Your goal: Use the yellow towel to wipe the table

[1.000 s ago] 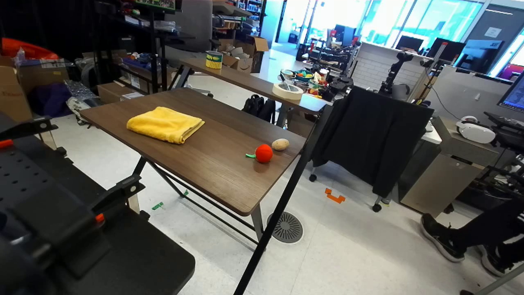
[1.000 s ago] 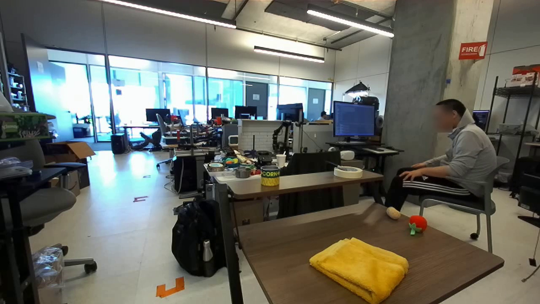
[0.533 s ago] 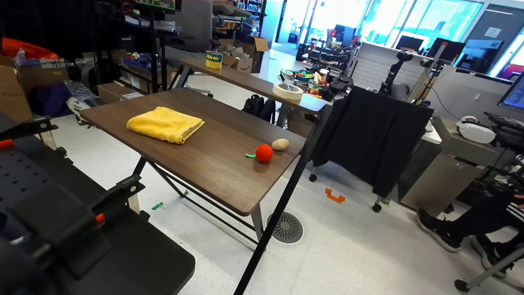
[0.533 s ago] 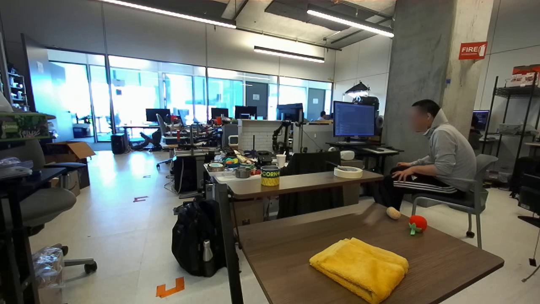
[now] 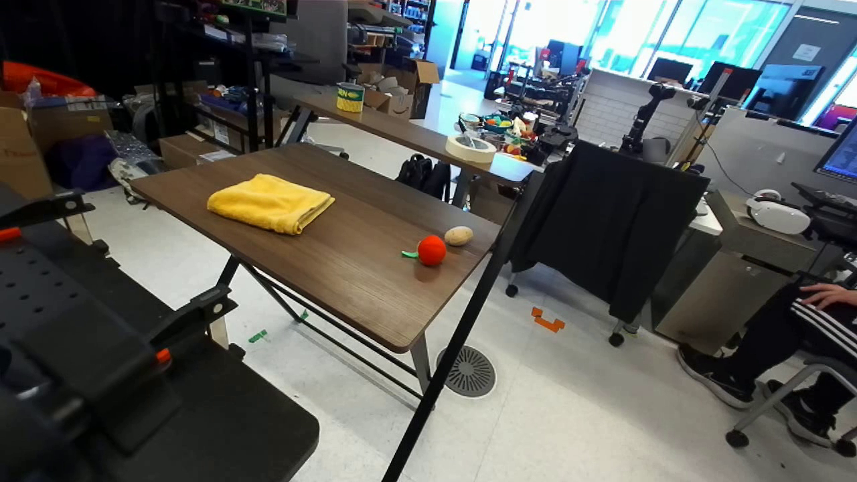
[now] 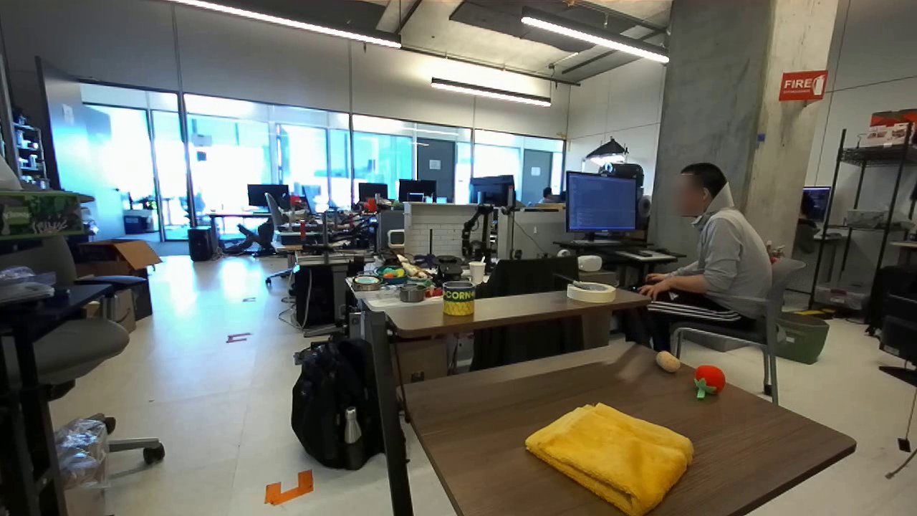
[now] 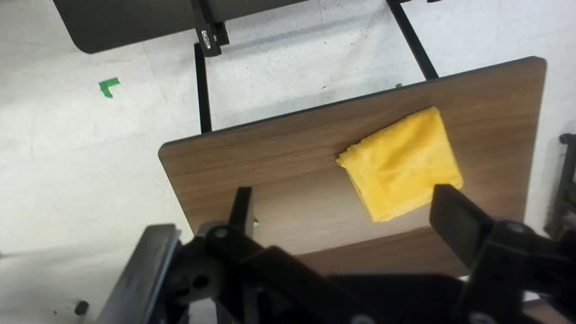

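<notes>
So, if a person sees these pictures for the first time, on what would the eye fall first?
Probably on the yellow towel, folded and bright on the brown table. Next, perhaps, on the red tomato-like object, beside a beige egg-shaped object near one end of the table. In the wrist view, the open gripper looms dark along the bottom.

Low in the wrist view, the robot's fingers (image 7: 454,218) are matte near-black: the tip at right is a blocky wedge with a flat, slightly greyer face, the one at left slim and square-ended. Round grey screw heads (image 7: 220,232) sit just behind both, with two more at the bottom edge. A dark round spot (image 7: 201,282) marks the charcoal housing (image 7: 198,261) at lower left, and a thick black link (image 7: 288,279) runs toward bottom centre, softly blurred
</notes>
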